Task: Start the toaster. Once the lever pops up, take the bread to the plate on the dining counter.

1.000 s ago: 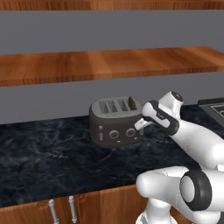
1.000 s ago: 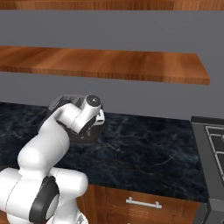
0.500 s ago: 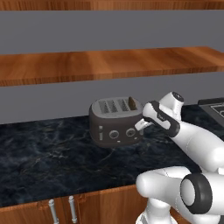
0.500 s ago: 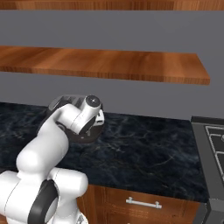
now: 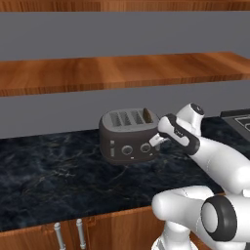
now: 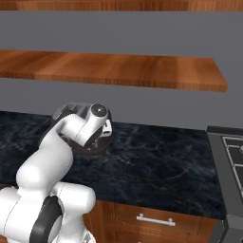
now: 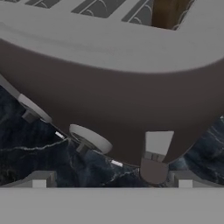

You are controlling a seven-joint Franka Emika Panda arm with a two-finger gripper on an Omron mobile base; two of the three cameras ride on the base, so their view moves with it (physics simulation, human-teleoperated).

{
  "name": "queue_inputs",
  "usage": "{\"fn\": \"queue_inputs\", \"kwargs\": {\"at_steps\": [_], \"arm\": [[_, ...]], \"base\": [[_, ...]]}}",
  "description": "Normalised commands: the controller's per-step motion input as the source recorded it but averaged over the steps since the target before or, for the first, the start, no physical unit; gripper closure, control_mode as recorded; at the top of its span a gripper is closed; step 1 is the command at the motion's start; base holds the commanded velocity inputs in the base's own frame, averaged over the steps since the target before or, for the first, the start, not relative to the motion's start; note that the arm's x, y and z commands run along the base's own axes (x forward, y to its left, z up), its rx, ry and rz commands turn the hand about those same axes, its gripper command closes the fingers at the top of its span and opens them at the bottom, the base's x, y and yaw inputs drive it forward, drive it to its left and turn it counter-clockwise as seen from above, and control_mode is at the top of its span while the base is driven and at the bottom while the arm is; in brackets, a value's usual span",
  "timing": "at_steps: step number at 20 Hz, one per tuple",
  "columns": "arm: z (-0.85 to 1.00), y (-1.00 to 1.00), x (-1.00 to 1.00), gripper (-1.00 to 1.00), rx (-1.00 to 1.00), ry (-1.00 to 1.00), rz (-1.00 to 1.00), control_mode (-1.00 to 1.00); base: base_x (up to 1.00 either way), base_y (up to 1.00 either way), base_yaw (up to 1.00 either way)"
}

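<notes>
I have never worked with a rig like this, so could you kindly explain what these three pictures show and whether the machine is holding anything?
All three pictures are rendered, showing a simulated kitchen. The machine is a white robot arm on a base that can drive. Two cameras ride on that base, behind the arm to its left and right. The third sits on the hand and looks along the gripper, whose jaws stand open and hold nothing. On the black marbled counter stands a dark grey toaster. The gripper is at the toaster's front right corner, close to a pale lever. A brown slice of bread sits in one slot.
</notes>
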Motion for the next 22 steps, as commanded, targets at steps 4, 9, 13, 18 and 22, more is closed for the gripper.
{"fn": "queue_inputs", "kwargs": {"at_steps": [4, 9, 13, 18, 22], "arm": [[0.0, 0.09, 0.0, -1.0, 0.0, 0.0, 0.0, -1.0], [-0.07, 0.01, 0.0, -1.0, 0.0, 0.0, 0.0, -1.0], [-0.13, 0.06, 0.0, -1.0, 0.0, 0.0, 0.0, -1.0], [0.0, 0.05, 0.0, -1.0, -0.04, -0.02, 0.0, -1.0], [-0.28, 0.16, 0.0, -1.0, -0.03, 0.0, 0.0, -1.0]], "base": [[0.0, 0.0, 0.0], [0.0, 0.0, 0.0], [0.0, 0.0, 0.0], [0.0, 0.0, 0.0], [0.0, 0.0, 0.0]]}}
